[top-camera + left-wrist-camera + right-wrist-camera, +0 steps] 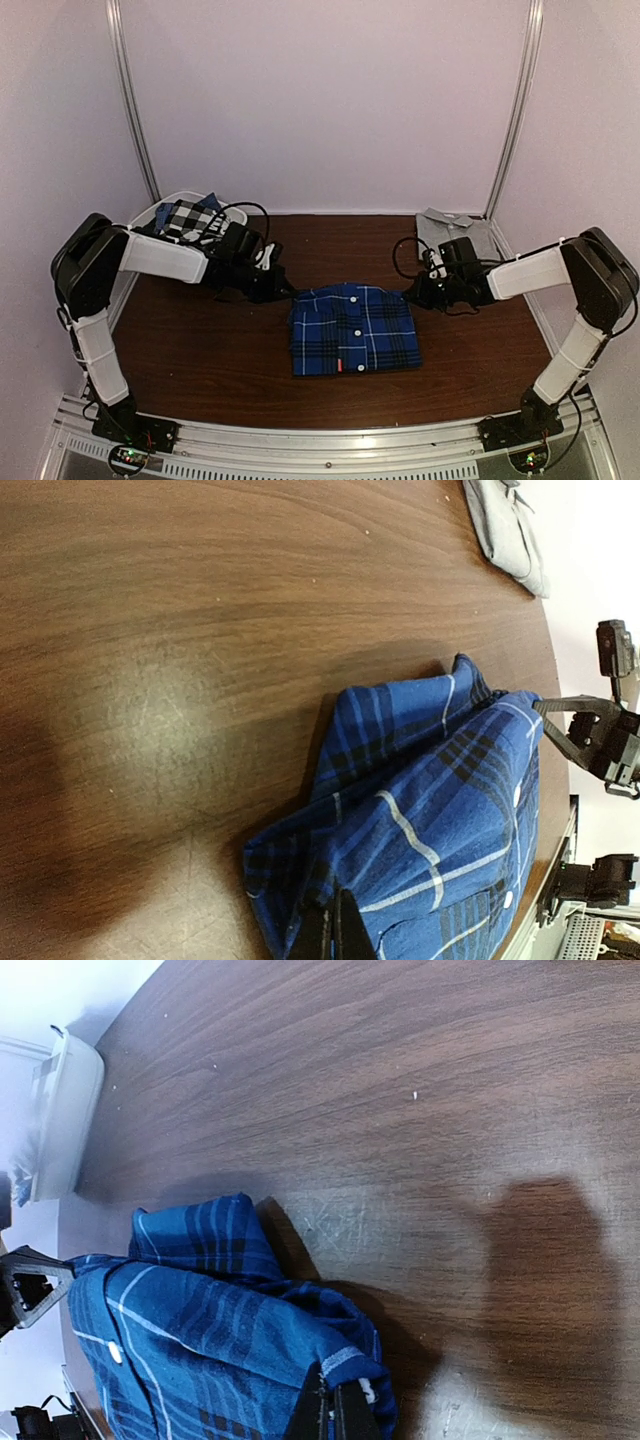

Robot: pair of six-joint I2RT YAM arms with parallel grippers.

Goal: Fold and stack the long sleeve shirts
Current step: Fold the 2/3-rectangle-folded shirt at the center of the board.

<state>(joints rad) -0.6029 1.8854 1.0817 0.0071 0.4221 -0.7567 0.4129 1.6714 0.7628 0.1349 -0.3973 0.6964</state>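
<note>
table: dark brown wood-grain top, light scuffs and a few pale specks on the surface, pale walls on three sides.

on it:
- plaid shirt: blue with black and white lines, folded into a rough rectangle, middle of the table; placket with white buttons facing up, small red tag near the near edge; both far corners raised off the wood, the cloth bunched there.
- grey shirt: plain, folded, far right corner, well apart from the plaid shirt.
- basket: white plastic, far left corner.
</note>
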